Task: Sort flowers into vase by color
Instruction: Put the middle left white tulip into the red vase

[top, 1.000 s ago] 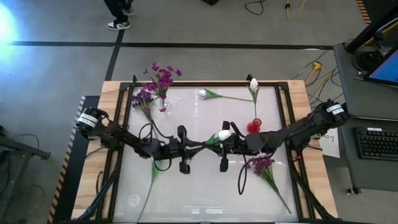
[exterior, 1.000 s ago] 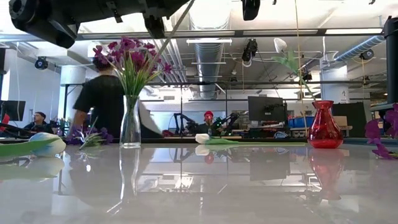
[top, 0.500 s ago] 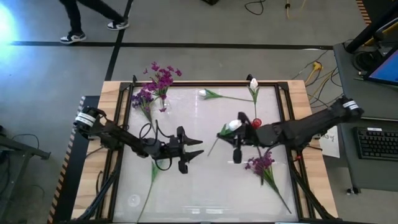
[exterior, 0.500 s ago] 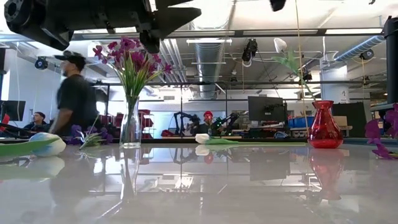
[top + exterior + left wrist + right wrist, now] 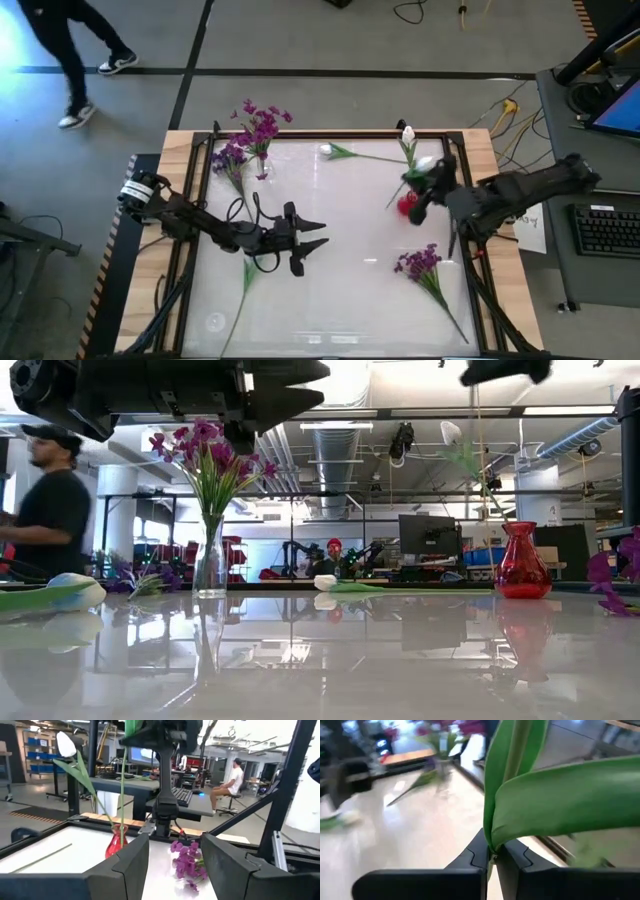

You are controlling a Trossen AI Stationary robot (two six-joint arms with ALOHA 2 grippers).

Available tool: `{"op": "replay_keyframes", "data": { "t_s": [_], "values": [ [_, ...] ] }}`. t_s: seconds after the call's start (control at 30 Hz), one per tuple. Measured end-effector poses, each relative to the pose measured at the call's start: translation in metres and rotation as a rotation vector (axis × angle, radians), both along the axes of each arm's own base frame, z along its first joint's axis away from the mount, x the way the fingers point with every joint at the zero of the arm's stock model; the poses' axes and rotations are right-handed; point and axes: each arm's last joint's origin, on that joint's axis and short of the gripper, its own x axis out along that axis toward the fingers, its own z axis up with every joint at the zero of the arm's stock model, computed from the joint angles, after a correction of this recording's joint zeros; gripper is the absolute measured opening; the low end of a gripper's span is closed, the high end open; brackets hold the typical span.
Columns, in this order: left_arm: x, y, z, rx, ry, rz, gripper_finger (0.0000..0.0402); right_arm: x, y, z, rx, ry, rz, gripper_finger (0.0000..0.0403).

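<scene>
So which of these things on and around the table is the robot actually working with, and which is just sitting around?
Part of the job:
- white tulip held in the right gripper
- red vase
- clear vase of purple flowers
- loose purple bunch
- white tulip lying flat
- open left gripper

Just around:
- keyboard
- floor cables

High view looks straight down on the table (image 5: 330,290); low view sits level at its surface — both share the red vase (image 5: 523,561).
</scene>
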Motion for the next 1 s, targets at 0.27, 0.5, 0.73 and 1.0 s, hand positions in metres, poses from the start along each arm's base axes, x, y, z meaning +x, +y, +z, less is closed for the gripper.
{"op": "replay_keyframes", "data": {
  "t_s": [0.27,0.5,0.73,1.0],
  "values": [
    [0.001,0.003,-0.001,-0.015,0.007,0.022,0.0169,-0.050,-0.017,0.015,0.084,-0.147,-0.075,0.0013],
    [0.002,0.006,-0.002,-0.020,0.014,0.031,0.0169,-0.074,-0.025,0.013,0.057,-0.109,-0.074,0.0013],
    [0.002,0.008,-0.004,-0.013,0.038,0.039,0.0169,-0.078,-0.026,0.007,0.038,-0.044,-0.094,0.0013],
    [0.003,0.009,-0.004,-0.012,0.039,0.041,0.0169,-0.078,-0.027,0.007,0.005,-0.042,-0.122,0.0013]
  ]
}}
